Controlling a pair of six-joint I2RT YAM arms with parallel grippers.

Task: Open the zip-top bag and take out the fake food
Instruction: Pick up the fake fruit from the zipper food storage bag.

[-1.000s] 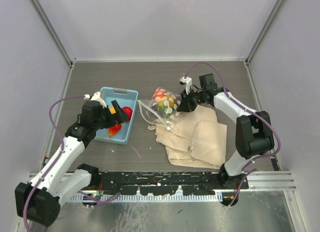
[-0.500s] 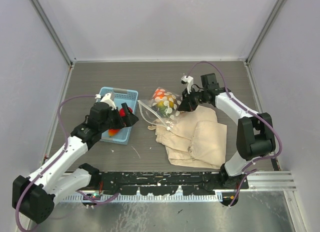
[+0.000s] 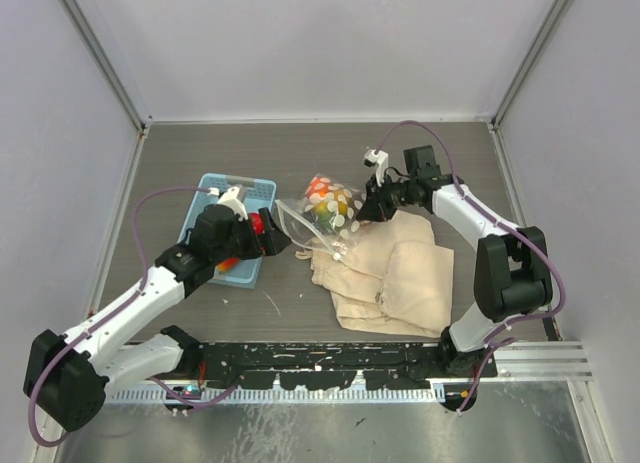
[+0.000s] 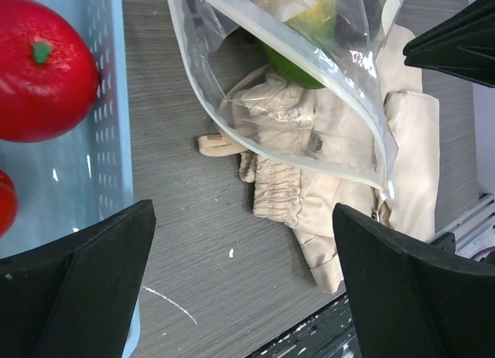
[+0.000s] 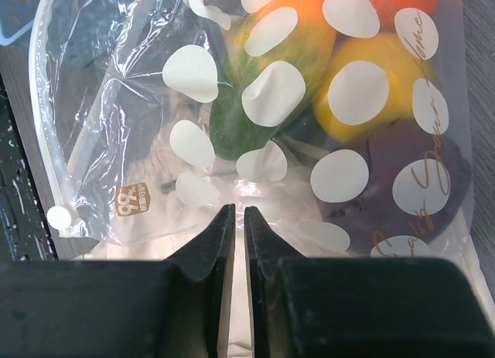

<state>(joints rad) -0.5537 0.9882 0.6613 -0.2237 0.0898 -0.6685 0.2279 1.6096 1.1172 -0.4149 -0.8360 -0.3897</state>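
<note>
Left end effector spread, right end effector shut near zip-top bag; grey table, walls.

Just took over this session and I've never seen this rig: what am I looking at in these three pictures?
Two robot arms are bolted at the table's near edge, each ending in a two-finger gripper. The wide picture looks down from above and behind them; the other two come from wrist cameras, so the black shapes there are each arm's own fingers. On the table lie a blue basket holding red fake fruit, beige cloth bags, and a spotted zip-top bag, mouth open, with fake food inside. The right gripper is pinched shut near that bag; the left gripper is wide open and empty, facing the bag's mouth.
</note>
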